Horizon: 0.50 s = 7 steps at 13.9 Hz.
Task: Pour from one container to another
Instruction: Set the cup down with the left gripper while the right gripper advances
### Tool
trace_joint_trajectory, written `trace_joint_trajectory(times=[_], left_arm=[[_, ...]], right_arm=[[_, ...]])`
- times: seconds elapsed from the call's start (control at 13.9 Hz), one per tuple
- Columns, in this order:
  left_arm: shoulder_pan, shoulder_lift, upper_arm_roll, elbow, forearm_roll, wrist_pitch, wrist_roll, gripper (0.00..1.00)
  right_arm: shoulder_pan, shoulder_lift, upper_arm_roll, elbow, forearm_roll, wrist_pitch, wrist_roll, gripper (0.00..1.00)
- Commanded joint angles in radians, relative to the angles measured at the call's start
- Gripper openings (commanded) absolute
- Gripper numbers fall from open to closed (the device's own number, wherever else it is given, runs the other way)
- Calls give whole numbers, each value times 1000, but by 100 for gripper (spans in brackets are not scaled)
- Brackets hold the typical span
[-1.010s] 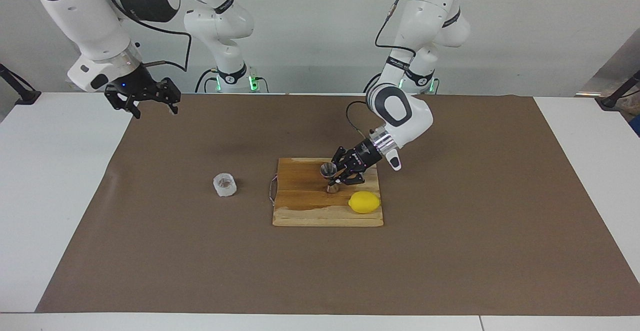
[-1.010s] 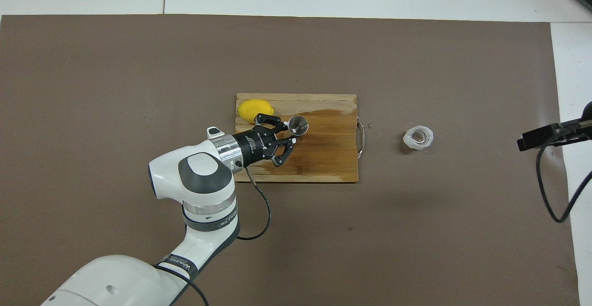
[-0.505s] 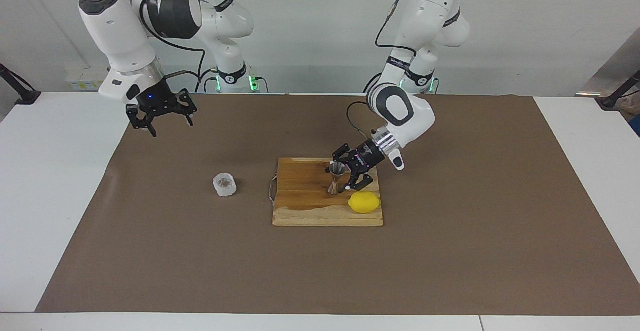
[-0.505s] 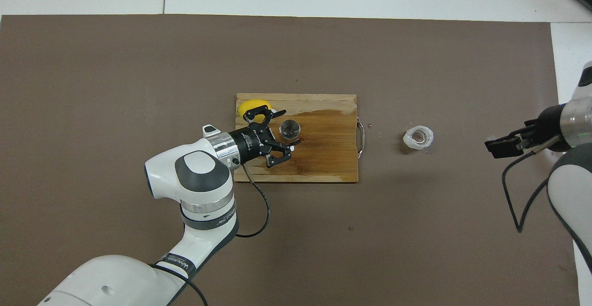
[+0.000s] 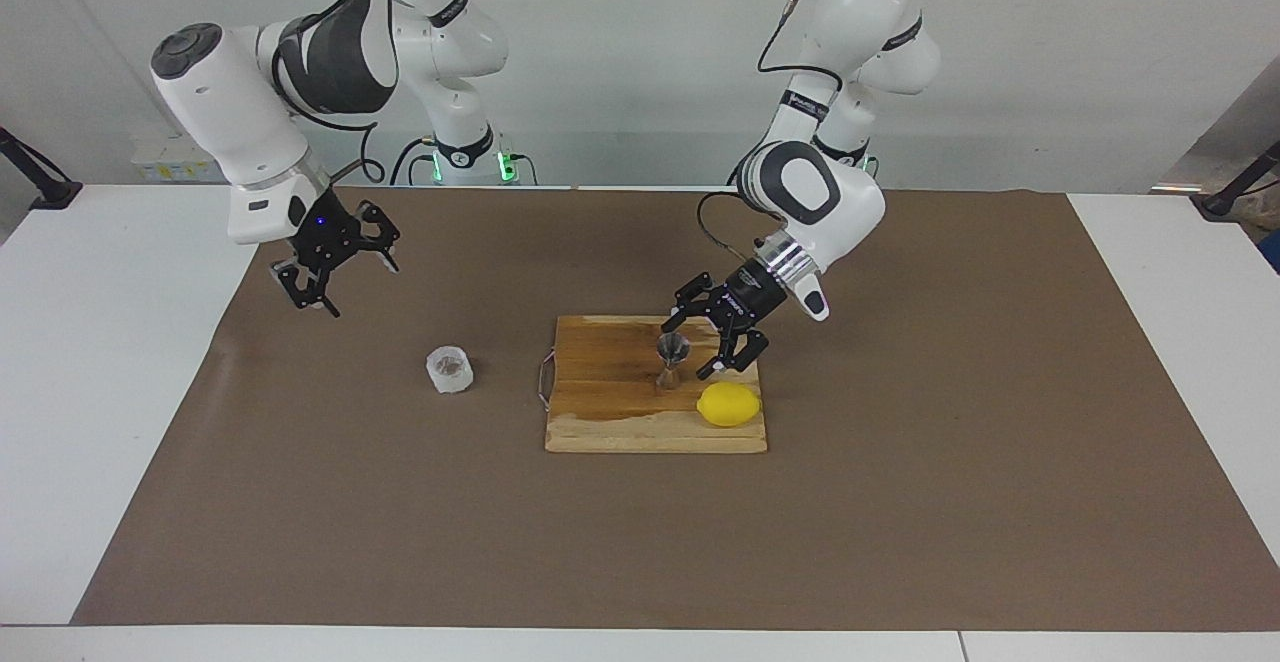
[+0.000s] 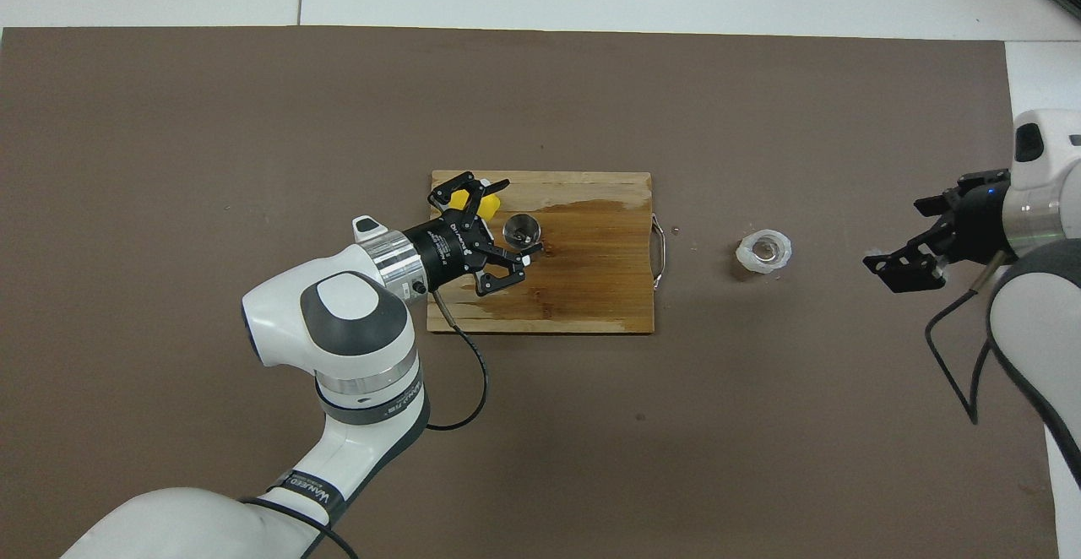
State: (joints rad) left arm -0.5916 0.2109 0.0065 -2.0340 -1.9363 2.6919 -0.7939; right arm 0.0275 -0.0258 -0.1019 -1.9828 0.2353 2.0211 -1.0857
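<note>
The jigger (image 5: 672,361) stands upright on the wooden cutting board (image 5: 610,412), its open top cone facing up, near the lemon (image 5: 729,404), which lies on the same board at the corner toward the left arm's end and farther from the robots. A darker wet-looking patch covers much of the board around the jigger. The left gripper (image 5: 708,340) hangs well above the board at the jigger's side, tilted down toward it, its jaws spread wide and released, with the jigger standing free between and just clear of the fingertips; in the overhead view this gripper (image 6: 505,223) partly hides the lemon (image 6: 460,199). The cup (image 5: 449,369), squat and frosted, sits upright on the brown mat (image 5: 900,502) that covers the table (image 5: 80,422), well apart from the board, toward the right arm's end, just off the board's metal handle (image 5: 544,382) side. From above, the cup (image 6: 764,252) shows a clear round opening. The right gripper (image 5: 330,287) is up in the air over the mat near its edge at the right arm's end, apart from the cup, its jaws open and holding nothing.
</note>
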Motion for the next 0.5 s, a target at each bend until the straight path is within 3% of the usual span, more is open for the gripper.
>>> trace_joint_trajectory(times=[0.0,0.14,0.43], left_arm=[[-39,-53,7,-20,11,70,-4,100],[-39,-67,10,-6,34,91,-2,100],[-24,-64,15,64,330,86,-2,100]], right_arm=[[-67,59,5,-33,169,22,-293,100],[-83,104,5,-33,245,24,-491,100],[-84,206,5,-28,418,65,-693,100]])
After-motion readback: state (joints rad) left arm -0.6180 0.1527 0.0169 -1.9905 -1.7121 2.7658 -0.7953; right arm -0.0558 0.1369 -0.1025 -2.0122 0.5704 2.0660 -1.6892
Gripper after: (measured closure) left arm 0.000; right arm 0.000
